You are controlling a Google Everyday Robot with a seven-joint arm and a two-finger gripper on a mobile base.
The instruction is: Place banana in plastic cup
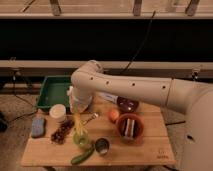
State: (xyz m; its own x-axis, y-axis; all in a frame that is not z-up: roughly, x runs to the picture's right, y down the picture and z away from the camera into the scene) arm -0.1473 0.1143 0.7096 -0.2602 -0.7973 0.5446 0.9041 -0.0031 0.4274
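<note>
One banana (78,126) upright in plastic cup (81,139).
Gripper (79,107) directly above, at banana's top; can't tell its state. Cucumber (82,156) beside cup.

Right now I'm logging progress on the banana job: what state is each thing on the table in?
banana: upright, lower end inside the cup
plastic cup: upright, holding the banana's tip
tool: above the banana's top end
cucumber: lying flat beside the cup
metal cup: upright
orange: resting on the table
brown bowl: upright, something inside
</note>
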